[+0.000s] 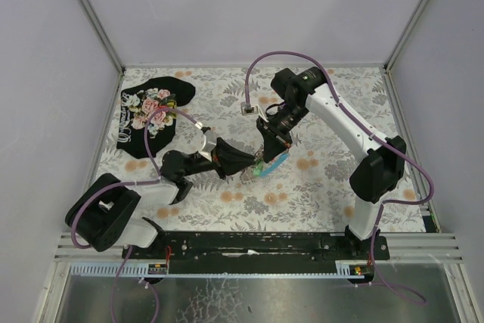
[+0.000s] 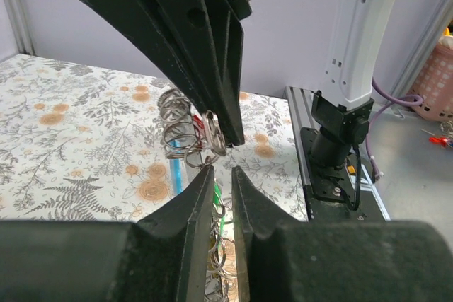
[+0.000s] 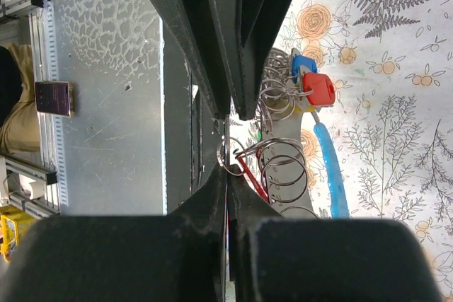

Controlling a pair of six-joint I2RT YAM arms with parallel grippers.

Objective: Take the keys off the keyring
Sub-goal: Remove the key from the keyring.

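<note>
Black, wedge-shaped left pincer [image 2: 222, 176] fills the foreground, its tips a narrow slit apart; whether they pinch anything cannot be told. Just above it, the right pincer [image 3: 228, 177] is pressed together on a thin silvery loop of the keyring [image 2: 212, 132], near the middle of the tabletop [image 1: 325, 187]. Several coiled wire rings bunch beside that loop. Among them hang keys [image 3: 320, 90] with glossy red and blue plastic heads, next to a curved light-blue fob [image 3: 330, 167]. Both pincers crowd the cluster and hide part of it. A leaf-and-flower print covers the tabletop. A black cloth [image 1: 151, 107] with pink flowers lies at the far left, well apart.
</note>
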